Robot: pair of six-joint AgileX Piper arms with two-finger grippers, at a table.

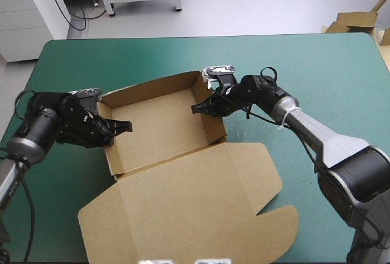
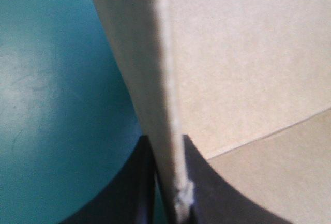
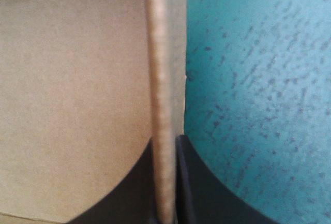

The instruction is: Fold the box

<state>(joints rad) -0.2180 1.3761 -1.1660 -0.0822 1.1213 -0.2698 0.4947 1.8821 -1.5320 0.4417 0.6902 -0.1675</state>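
We find the left end effector (image 1: 117, 127) clenched on the box (image 1: 164, 131), its left wall pinched between the black fingers (image 2: 121, 198). The box sits mid-desk (image 1: 304, 63) as an open tray, walls raised, lid (image 1: 195, 215) flat toward the near edge. The right end effector (image 1: 205, 107) likewise grasps the right wall. Loose board (image 1: 356, 20) shows past the far right corner.

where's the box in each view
High view: box mid-table, an open tray, lid flat nearside.
Left wrist view: one wall edge-on in the left gripper.
Right wrist view: opposite wall edge-on in the right gripper.
Shared landmark: teal-green cover outside each wall.
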